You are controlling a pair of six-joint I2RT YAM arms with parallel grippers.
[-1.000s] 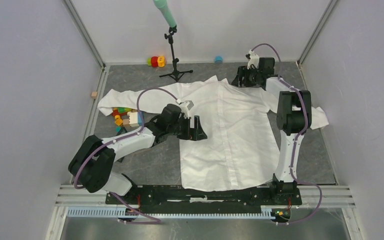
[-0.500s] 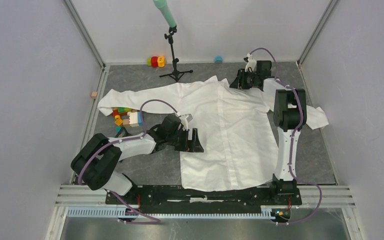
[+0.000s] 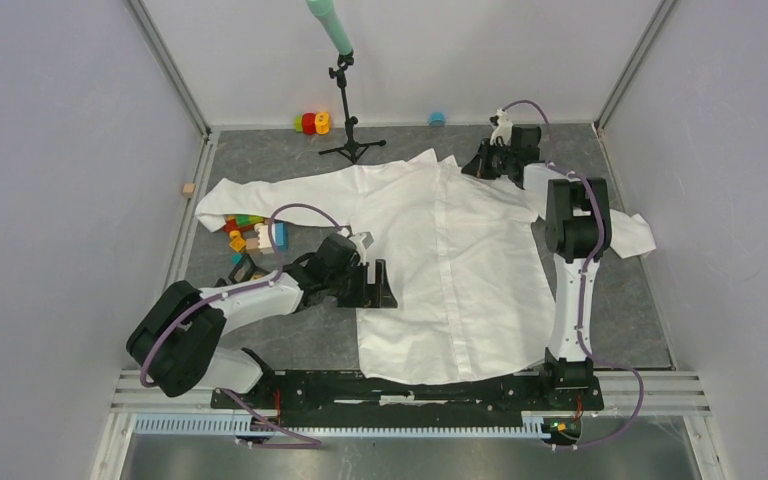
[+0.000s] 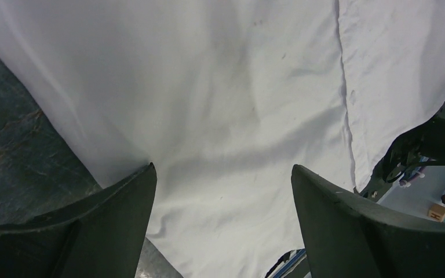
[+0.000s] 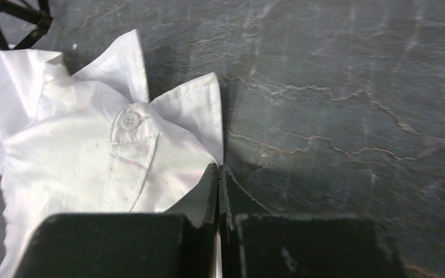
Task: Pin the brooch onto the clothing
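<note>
Thin, creased white clothing (image 3: 460,260) is lying spread on the veined grey table (image 3: 620,300). The left gripper (image 4: 223,174) is being held wide open over its side edge, nearer the front than a second ago. The right gripper (image 5: 218,174) has just closed at the stitched collar point (image 5: 205,116). The brooch cannot be made out.

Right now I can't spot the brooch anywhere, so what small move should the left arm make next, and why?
Probably lower the open left gripper onto the shirt front to hold it flat: it hovers over wrinkled fabric, the right gripper is shut at the collar, and no brooch shows.
</note>
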